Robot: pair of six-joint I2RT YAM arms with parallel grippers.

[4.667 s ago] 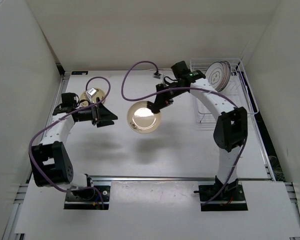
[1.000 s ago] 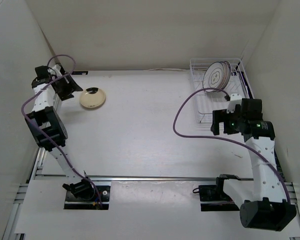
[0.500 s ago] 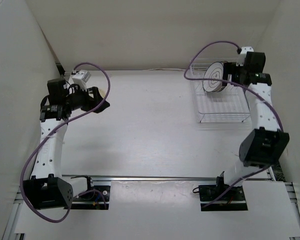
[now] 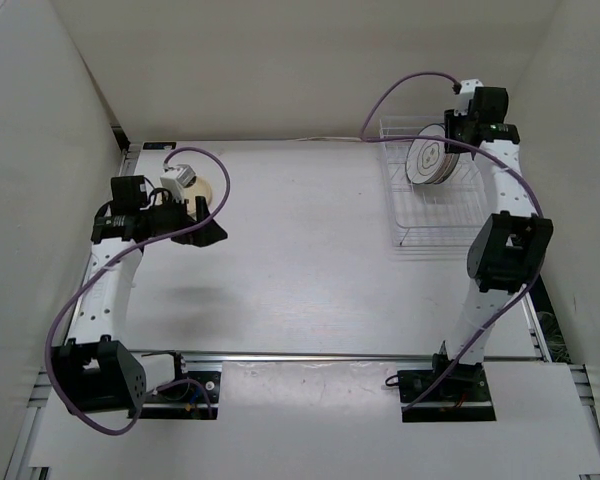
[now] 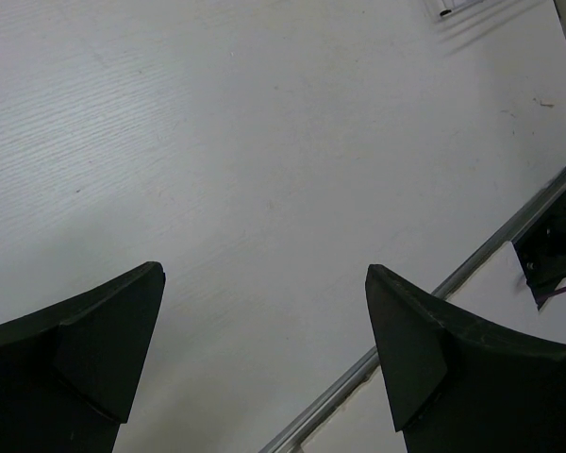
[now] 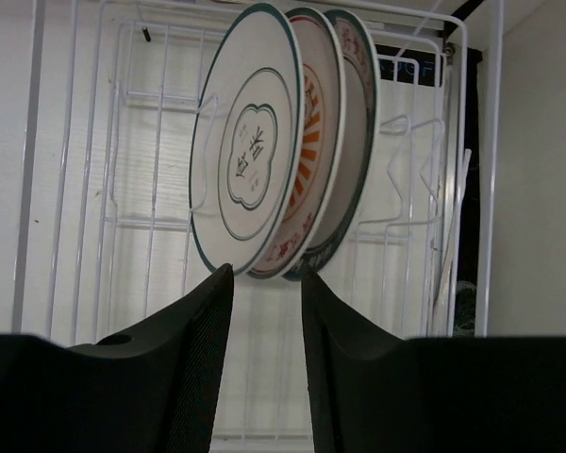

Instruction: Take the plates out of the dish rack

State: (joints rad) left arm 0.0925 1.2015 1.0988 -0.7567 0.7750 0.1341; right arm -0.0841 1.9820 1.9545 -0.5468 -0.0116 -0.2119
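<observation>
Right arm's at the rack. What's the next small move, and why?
Probably nudge the right gripper forward so the rim of the front plate sits between its jaws, then close. Three plates stand upright in the dish rack; none looks gripped yet.

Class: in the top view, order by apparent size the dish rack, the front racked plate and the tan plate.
1. dish rack, clearly largest.
2. front racked plate and tan plate: unranked, since the left arm hides much of the tan one.
</observation>
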